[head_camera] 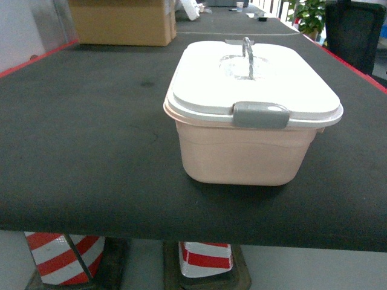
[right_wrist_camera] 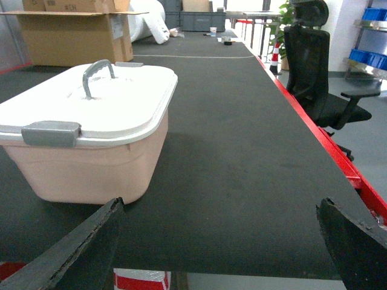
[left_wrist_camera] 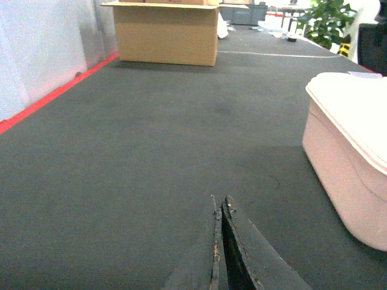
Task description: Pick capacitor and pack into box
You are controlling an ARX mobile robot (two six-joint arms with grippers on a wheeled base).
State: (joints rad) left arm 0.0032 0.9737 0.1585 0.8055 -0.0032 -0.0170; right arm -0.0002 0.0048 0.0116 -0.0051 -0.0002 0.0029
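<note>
The pale pink box (head_camera: 240, 154) stands near the front edge of the black table, its white lid (head_camera: 254, 75) closed with a grey clip (head_camera: 260, 115) and a grey handle (head_camera: 248, 48) upright. No capacitor shows in any view. My left gripper (left_wrist_camera: 221, 202) is shut with nothing in it, low over the bare mat to the left of the box (left_wrist_camera: 344, 175). My right gripper (right_wrist_camera: 221, 208) stands wide open and empty, near the front edge to the right of the box (right_wrist_camera: 84, 163). Neither gripper appears in the head view.
A brown cardboard carton (head_camera: 124, 21) sits at the far left of the table. A red strip (head_camera: 36, 57) edges the table. Red-and-white cones (head_camera: 60, 257) stand under the front edge. A black office chair (right_wrist_camera: 317, 72) stands off the right side, with a plant (head_camera: 311, 15) behind.
</note>
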